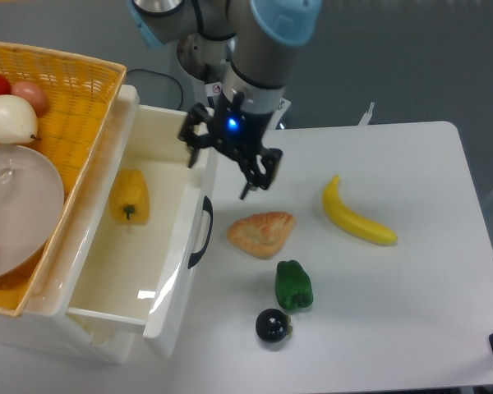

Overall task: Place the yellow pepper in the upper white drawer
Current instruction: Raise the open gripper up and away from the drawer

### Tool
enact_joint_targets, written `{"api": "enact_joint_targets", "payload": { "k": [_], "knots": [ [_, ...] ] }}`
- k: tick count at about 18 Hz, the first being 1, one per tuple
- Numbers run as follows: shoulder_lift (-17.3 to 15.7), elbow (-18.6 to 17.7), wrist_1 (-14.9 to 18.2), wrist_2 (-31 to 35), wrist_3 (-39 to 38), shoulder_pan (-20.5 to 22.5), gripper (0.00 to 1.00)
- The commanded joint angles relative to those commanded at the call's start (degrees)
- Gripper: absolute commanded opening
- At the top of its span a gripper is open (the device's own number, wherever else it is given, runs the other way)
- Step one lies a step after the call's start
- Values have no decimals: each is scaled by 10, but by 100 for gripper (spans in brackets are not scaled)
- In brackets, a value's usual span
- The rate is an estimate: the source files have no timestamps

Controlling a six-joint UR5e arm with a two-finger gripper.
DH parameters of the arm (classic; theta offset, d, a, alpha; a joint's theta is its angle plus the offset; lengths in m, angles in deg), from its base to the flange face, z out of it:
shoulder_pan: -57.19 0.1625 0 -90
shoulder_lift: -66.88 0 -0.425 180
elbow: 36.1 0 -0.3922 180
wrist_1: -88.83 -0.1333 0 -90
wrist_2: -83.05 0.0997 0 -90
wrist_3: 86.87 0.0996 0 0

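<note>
The yellow pepper point(129, 197) lies on its side inside the upper white drawer point(168, 279), near the left wall, stem toward the front. The drawer is pulled open, its black curved handle point(202, 232) on the front panel. My gripper point(227, 162) hangs open and empty above the drawer's right rear corner and the table's edge, to the right of the pepper and well apart from it. Its fingers point(257, 175) are spread wide.
An orange woven basket point(62, 107) with fruit and a clear bowl sits left of the drawer. On the white table lie a pastry point(261, 233), a banana point(355, 215), a green pepper point(293, 285) and a small dark round fruit point(272, 325).
</note>
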Motion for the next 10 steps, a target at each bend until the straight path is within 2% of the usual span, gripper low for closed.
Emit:
{"api": "enact_joint_targets", "payload": {
  "k": [3,5,7,10],
  "knots": [
    [15,1,-39,31,9,0,100],
    [27,2,-68,94,23,-2,100],
    [37,1,-70,126,53,-3,100],
    [42,-4,-73,129,58,-4,100]
  ]
}}
